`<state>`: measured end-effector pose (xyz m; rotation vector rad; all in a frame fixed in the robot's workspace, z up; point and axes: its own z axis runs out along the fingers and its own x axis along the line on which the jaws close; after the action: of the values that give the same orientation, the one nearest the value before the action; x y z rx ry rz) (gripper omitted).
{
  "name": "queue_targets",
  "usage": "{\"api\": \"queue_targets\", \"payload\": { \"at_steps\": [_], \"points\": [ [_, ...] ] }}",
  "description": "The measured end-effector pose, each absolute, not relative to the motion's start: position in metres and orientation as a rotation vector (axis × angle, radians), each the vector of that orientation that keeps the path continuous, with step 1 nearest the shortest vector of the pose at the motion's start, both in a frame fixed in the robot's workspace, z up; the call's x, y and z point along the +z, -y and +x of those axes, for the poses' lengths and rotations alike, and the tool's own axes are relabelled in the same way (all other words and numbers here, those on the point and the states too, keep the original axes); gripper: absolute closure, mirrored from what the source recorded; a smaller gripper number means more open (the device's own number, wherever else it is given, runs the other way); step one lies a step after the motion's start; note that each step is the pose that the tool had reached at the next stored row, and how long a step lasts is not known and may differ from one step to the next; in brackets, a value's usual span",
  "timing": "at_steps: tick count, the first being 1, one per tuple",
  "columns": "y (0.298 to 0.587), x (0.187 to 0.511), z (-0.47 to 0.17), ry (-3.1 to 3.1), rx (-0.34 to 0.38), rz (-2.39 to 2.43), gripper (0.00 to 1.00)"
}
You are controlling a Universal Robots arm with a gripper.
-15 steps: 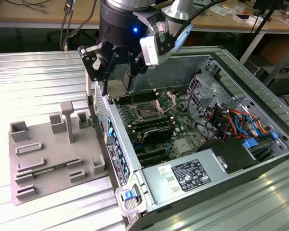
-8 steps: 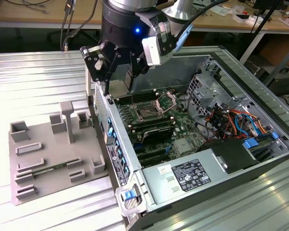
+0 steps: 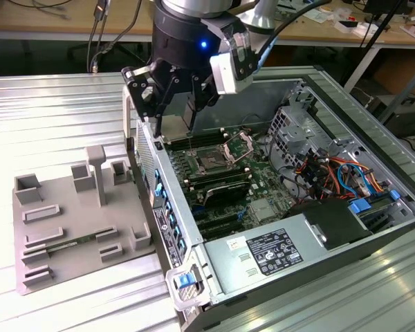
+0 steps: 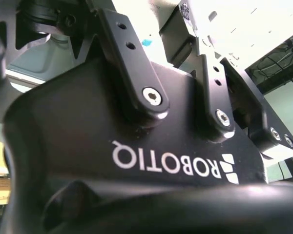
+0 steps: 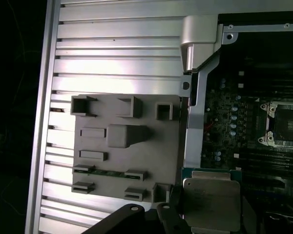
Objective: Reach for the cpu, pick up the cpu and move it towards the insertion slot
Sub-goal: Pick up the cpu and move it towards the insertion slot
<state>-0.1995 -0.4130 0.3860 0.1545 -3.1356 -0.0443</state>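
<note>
My gripper [image 3: 175, 130] hangs over the open computer case's edge on the exterior view's left, above the motherboard. In the first wrist view the cpu [image 5: 212, 202], a silvery square chip with a green rim, sits close to the camera beside a black finger [image 5: 172, 217], and the gripper is shut on it. The insertion slot [image 3: 211, 163] is a dark square socket with its shiny metal frame [image 3: 238, 145] swung open. It lies a short way beyond the gripper, towards the exterior view's right, and appears again in the first wrist view [image 5: 285, 124]. The gripper's black housing [image 4: 136, 146] fills the second wrist view.
A grey fixture plate [image 3: 76, 214] with raised blocks and a memory stick [image 3: 62, 245] lies on the ribbed metal table beside the case. Inside the case are memory slots [image 3: 218, 187], a power supply [image 3: 270, 252], a drive cage [image 3: 290, 128] and bundled cables [image 3: 332, 169].
</note>
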Motion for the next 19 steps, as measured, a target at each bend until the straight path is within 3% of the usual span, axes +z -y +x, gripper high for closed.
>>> {"api": "queue_targets", "payload": {
  "at_steps": [19],
  "points": [
    [0.413,0.385,-0.186,3.136,-0.044,0.155,0.45]
  ]
}}
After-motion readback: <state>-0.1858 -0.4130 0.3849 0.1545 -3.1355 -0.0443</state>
